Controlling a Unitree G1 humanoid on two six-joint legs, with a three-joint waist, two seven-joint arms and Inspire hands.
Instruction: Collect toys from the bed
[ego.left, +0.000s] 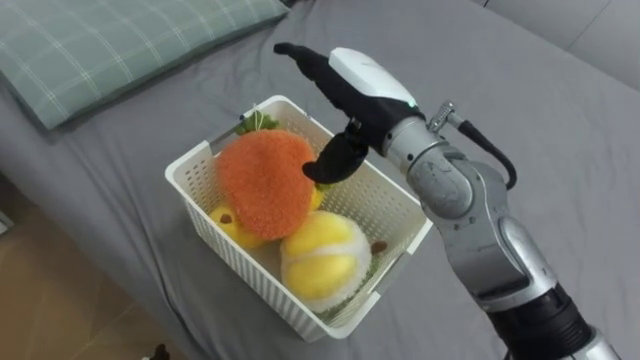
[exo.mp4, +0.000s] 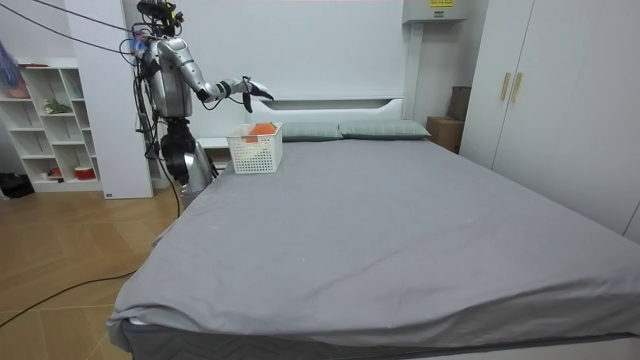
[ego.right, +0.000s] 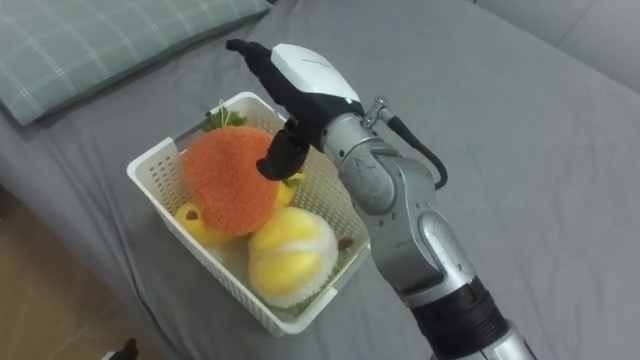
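A white slatted basket (ego.left: 200, 170) (ego.right: 150, 165) (exo.mp4: 255, 150) sits on the grey bed near its edge. Inside lie an orange plush strawberry (ego.left: 265, 180) (ego.right: 228, 178), a yellow-and-white plush ball (ego.left: 322, 255) (ego.right: 290, 250) and a small yellow toy (ego.left: 232, 228) beneath the strawberry. My right hand (ego.left: 350, 85) (ego.right: 300, 75) hovers over the basket's far rim, fingers straight and stretched out past it, thumb hanging down beside the strawberry, holding nothing. In the room view I stand at the bed's corner with that arm (exo.mp4: 225, 90) held out above the basket.
A green checked pillow (ego.left: 120, 45) (ego.right: 90, 45) lies left of the basket; a second one (exo.mp4: 385, 129) lies further along the headboard. The bed edge and wooden floor (ego.left: 60, 290) are just left of the basket. A white shelf unit (exo.mp4: 50, 130) stands behind me.
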